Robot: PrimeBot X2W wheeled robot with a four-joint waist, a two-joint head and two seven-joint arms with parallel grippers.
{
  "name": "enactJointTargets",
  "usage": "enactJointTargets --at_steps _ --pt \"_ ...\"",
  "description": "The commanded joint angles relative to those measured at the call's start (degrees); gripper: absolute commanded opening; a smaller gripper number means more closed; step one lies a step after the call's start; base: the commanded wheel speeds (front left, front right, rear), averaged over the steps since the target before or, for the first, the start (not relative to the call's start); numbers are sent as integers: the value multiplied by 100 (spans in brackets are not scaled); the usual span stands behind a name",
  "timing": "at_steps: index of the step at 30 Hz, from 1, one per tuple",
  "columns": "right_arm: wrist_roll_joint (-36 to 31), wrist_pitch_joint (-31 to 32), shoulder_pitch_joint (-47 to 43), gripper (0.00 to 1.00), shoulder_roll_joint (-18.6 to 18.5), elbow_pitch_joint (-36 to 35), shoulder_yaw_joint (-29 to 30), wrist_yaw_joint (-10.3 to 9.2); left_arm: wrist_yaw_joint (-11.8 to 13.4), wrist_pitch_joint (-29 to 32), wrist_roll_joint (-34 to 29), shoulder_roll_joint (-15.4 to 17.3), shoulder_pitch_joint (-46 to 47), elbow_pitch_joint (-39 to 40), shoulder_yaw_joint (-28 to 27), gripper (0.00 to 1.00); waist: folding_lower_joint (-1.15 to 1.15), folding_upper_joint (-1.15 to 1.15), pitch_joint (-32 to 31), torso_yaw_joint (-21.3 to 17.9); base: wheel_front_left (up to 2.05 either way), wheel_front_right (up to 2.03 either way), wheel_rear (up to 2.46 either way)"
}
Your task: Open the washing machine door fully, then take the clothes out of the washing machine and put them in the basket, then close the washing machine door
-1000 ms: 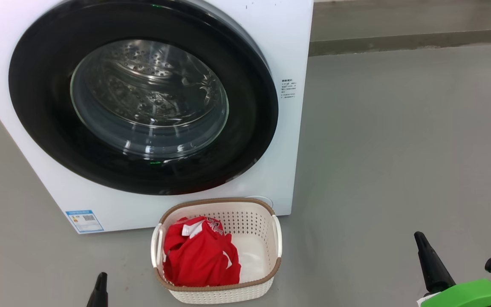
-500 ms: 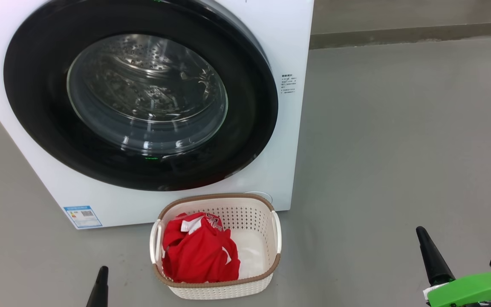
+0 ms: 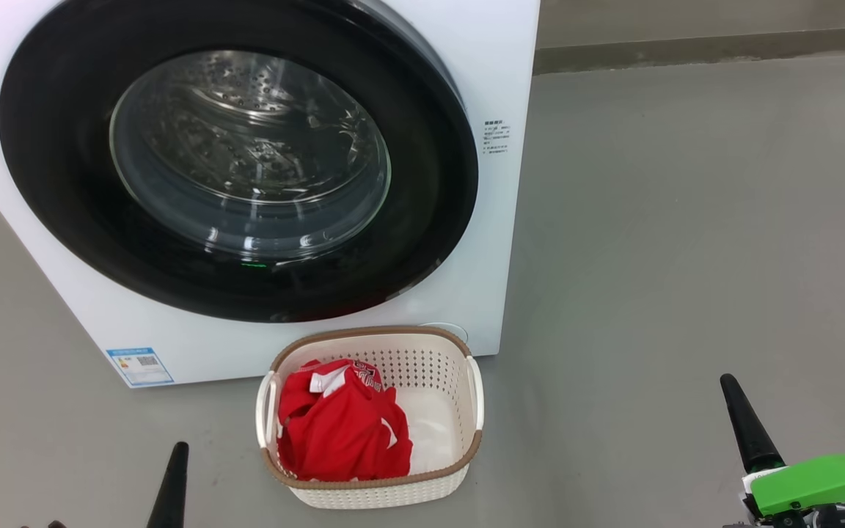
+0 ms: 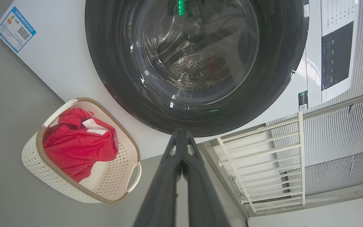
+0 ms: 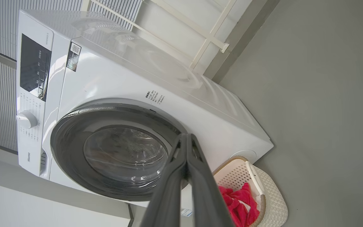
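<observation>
The white washing machine (image 3: 499, 66) fills the upper left of the head view, and its round black-rimmed door (image 3: 422, 161) sits shut against the front. Through the glass I see a bare steel drum. The cream basket (image 3: 393, 495) stands on the floor just before the machine, with the red clothes (image 3: 342, 433) heaped in its left half. My left gripper (image 3: 177, 458) is shut at the bottom edge, left of the basket. My right gripper (image 3: 730, 392) is shut at the lower right, well away from both. In the wrist views the left gripper (image 4: 181, 134) and right gripper (image 5: 186, 136) show fingers pressed together, empty.
Bare grey floor (image 3: 686, 220) stretches to the right of the machine up to a dark skirting strip (image 3: 686, 51). A blue label (image 3: 138, 364) marks the machine's lower left corner. A white railing (image 4: 263, 157) stands beside the machine.
The whole head picture has slid upward a little, so the camera has moved. Door, basket and clothes keep their places relative to each other. Both grippers stay shut.
</observation>
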State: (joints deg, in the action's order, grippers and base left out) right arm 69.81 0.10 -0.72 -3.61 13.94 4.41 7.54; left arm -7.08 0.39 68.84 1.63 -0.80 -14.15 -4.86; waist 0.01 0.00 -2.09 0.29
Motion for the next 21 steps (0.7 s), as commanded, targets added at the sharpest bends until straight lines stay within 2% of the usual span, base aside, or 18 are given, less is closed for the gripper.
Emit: enactJointTargets --at_steps 1,21 --pt "191 57 294 0 -55 -122 -45 -4 -29 41 171 100 279 100 -124 0 -1 0 11 -1 0 0 0" --pt "1426 412 534 0 23 -43 114 -5 -36 386 1480 115 534 44 -151 0 -1 0 142 -18 0 0 0"
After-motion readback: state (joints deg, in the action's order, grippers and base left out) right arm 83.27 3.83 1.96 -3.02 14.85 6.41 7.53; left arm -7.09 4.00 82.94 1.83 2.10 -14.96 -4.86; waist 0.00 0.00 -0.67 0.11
